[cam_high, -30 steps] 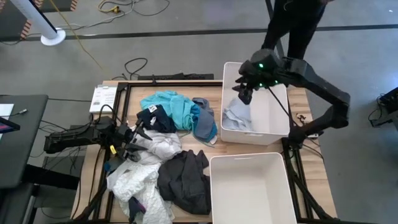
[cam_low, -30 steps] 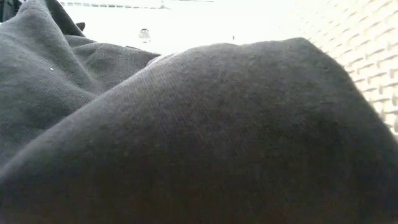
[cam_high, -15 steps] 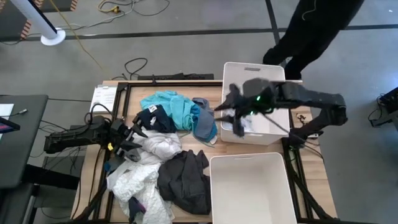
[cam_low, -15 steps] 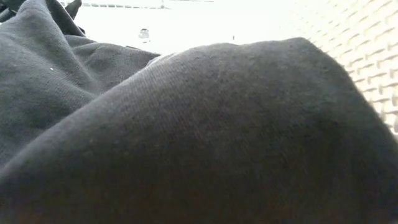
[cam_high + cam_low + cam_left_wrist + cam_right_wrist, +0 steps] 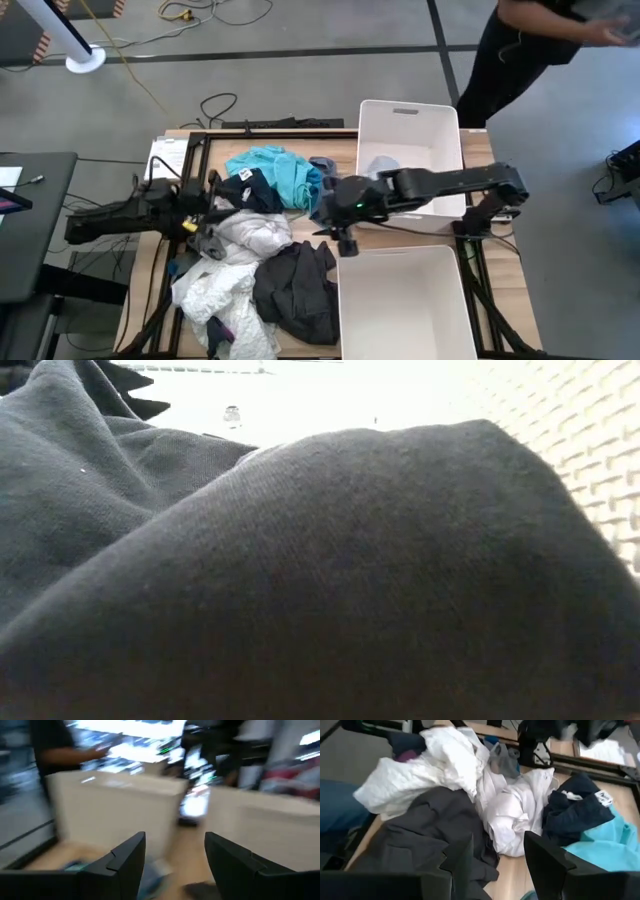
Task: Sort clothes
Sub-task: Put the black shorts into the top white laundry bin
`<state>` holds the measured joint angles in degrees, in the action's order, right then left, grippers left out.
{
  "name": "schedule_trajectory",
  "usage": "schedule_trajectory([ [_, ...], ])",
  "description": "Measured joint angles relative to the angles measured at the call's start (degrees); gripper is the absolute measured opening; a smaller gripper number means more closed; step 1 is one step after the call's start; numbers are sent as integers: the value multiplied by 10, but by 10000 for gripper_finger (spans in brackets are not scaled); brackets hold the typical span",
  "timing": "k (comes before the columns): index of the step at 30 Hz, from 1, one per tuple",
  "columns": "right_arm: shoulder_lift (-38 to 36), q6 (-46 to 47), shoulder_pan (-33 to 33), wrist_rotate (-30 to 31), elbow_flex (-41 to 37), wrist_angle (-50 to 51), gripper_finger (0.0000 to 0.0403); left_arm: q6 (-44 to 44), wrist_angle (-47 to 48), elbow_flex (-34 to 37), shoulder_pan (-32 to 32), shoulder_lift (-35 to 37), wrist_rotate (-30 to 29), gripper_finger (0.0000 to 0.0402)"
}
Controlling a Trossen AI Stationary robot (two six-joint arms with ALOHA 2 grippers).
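Now the right claw [image 5: 343, 243] hangs with its fingers part open and nothing between them, stretched out from the far bin [image 5: 440, 140] toward the heap of clothes [image 5: 262, 250] on the bench [image 5: 137, 300]; its position just past the bin's near corner, beside the grey-blue piece [image 5: 328, 200], reads as a reach for the next garment to sort. One pale garment [image 5: 385, 165] lies inside the far bin, while the near bin [image 5: 405, 300] shows only bare white walls, so the sorting looks barely begun. The left claw [image 5: 207, 218] is held raised at the heap's left edge, its fingers apart with nothing gripped, probably waiting or steadying itself for its own pick. The garments lie tumbled together across the bench's middle: a teal one [image 5: 275, 170] farthest back with a dark navy piece [image 5: 250, 192] against it, crumpled white fabric [image 5: 512, 810] in the centre, a white textured piece [image 5: 420, 775] and a dark grey garment [image 5: 420, 845] slumped nearest the front. All are soft, creased and overlapping, so a pinch on one is likely to drag its neighbour. Dark fabric also fills almost the whole table-level view. A person [image 5: 520, 50] stands beyond the far bin.
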<state>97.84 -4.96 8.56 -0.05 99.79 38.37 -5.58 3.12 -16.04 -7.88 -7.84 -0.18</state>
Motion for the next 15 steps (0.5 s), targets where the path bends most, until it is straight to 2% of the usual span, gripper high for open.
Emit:
schedule_trajectory([
  [5,29,4,-6,-11,0,-23,189,23,134,-94,0,-98,-160,218],
  [12,48,4,-2,-15,0,-48,189,13,218,-157,0,-267,-218,267],
  [15,46,4,6,-16,0,-60,189,0,266,-172,-2,-340,-268,282],
])
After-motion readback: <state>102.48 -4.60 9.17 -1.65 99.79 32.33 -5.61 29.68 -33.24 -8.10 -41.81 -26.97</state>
